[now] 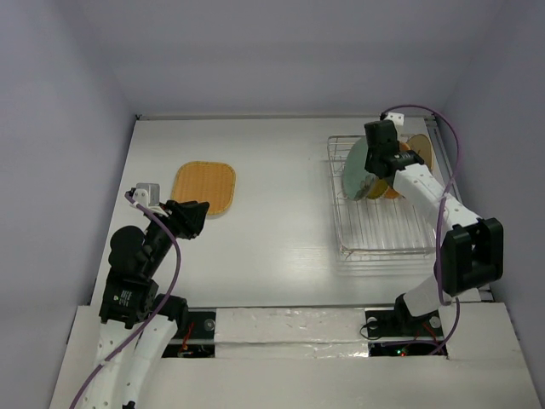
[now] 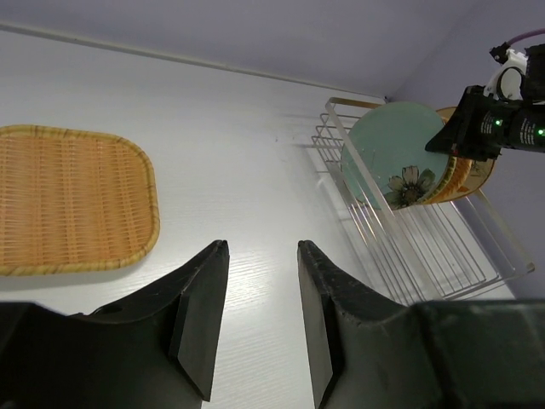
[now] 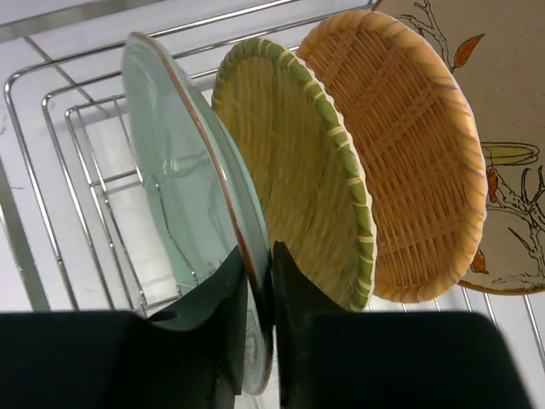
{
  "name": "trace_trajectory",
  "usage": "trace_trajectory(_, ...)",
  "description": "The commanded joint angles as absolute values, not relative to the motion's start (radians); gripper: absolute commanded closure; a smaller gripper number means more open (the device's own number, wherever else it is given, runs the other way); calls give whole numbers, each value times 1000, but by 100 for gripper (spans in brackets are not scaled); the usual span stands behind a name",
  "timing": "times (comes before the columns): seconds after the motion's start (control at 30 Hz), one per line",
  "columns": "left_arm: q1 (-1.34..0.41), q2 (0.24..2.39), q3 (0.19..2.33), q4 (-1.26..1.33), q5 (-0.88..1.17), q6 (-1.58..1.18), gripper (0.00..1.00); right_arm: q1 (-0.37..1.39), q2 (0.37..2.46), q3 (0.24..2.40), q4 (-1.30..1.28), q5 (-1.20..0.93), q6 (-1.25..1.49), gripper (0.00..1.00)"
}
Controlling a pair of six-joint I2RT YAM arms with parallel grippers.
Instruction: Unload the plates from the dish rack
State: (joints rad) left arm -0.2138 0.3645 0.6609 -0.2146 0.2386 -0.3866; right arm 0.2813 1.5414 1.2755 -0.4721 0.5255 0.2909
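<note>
The silver wire dish rack (image 1: 383, 239) stands at the right. In it the pale green flower plate (image 1: 356, 170) stands on edge at the front of the row. My right gripper (image 3: 257, 256) is shut on its rim. Behind it stand a woven plate with a green rim (image 3: 298, 170), a round orange woven plate (image 3: 409, 153) and a beige floral plate (image 3: 502, 128). The rounded-square orange woven plate (image 1: 204, 188) lies flat on the table at the left. My left gripper (image 2: 260, 256) is open and empty above the table, in front of that plate (image 2: 68, 200).
The white table (image 1: 281, 221) has walls at the back and both sides. The rack's front half holds only bare wire slots (image 1: 387, 230). A purple cable (image 1: 451, 145) loops beside the rack's right edge.
</note>
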Motion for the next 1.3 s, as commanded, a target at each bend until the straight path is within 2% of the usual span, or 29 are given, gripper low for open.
trace_trajectory(0.0, -209, 367, 666, -181, 242, -383, 65, 276, 1548, 1356, -483, 618, 275, 86)
trace_trajectory(0.13, -209, 362, 664, -178, 245, -383, 63, 276, 1500, 1382, -497, 641, 232, 100)
trace_trajectory(0.63, -209, 356, 661, -173, 252, -383, 60, 296, 1342, 1598, -620, 585, 175, 100)
trace_trajectory(0.77, -209, 353, 663, -175, 250, -387, 60, 383, 1275, 1582, -621, 491, 199, 100)
trace_trajectory(0.9, -209, 351, 661, -176, 247, -387, 59, 582, 1253, 1510, -601, 448, 222, 100)
trace_trajectory(1.13, -209, 354, 661, -178, 242, -387, 59, 764, 1298, 1335, -460, 54, 287, 100)
trace_trajectory(1.27, -209, 356, 661, -175, 247, -388, 58, 814, 1347, 1266, -407, -52, 291, 100)
